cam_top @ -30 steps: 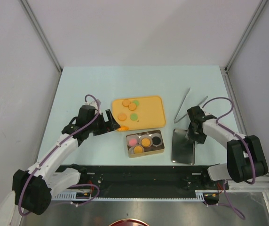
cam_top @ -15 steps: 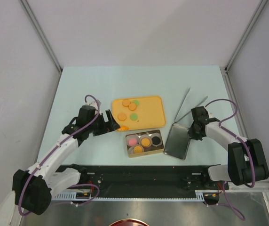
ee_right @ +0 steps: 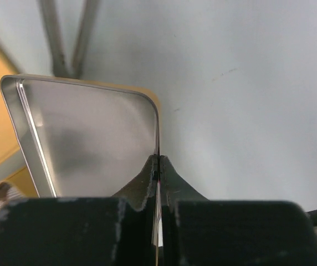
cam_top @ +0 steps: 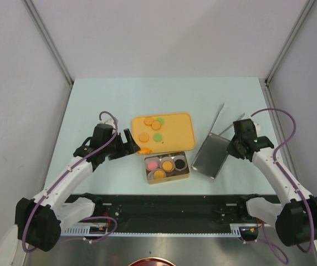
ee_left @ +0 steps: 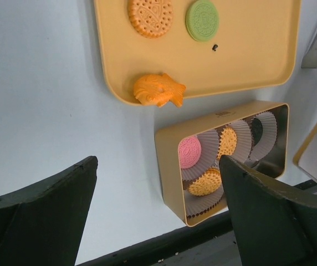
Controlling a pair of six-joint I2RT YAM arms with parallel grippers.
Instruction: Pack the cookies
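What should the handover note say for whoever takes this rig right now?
Left gripper: open, empty, hovering by the tray's near-left corner.
Right gripper: shut on the edge of the tin lid, held tilted to the right of the tin.
Done: four cookies sit in paper cups in the tin: pink, black, two orange.
Not packed: three orange and two green on the tray, plus an orange fish-shaped piece at its edge.
Left, likely: close the tin with the lid. Tongs lie behind the lid.
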